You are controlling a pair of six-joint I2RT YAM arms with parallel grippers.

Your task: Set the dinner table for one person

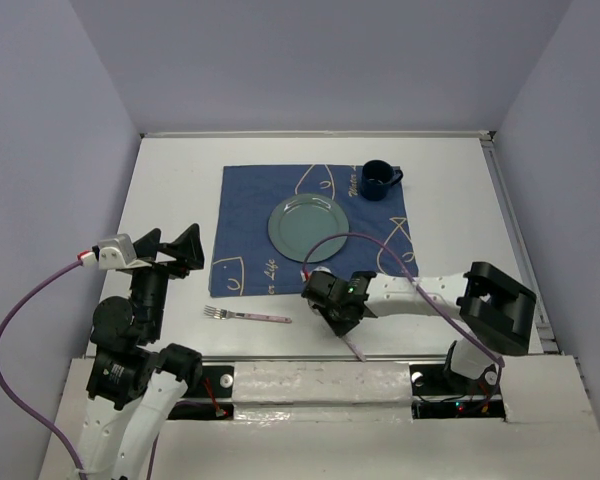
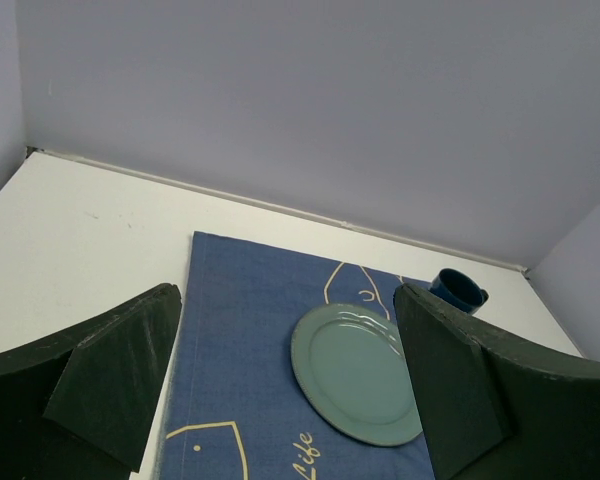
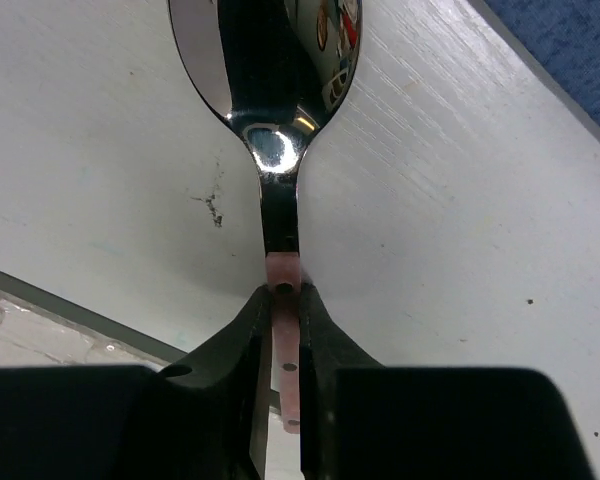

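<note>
My right gripper (image 1: 332,308) is shut on the pink handle of a metal spoon (image 3: 265,120) and holds it low over the white dinner table (image 1: 170,190), just in front of the blue cloth (image 1: 250,220). Part of the spoon (image 1: 356,346) sticks out below the gripper. In the right wrist view my gripper (image 3: 283,300) pinches the handle with the spoon's bowl ahead of it. A green plate (image 1: 307,227) and a dark blue mug (image 1: 378,180) stand on the cloth. A pink-handled fork (image 1: 248,315) lies on the table near the front. My left gripper (image 1: 170,250) is open, empty and raised at the left.
The left wrist view shows its open gripper (image 2: 287,295) above the cloth (image 2: 240,340), with the plate (image 2: 355,372), the mug (image 2: 458,290) and bare table (image 2: 80,240). The cloth's corner (image 3: 570,50) lies beyond the spoon. Grey walls enclose the table.
</note>
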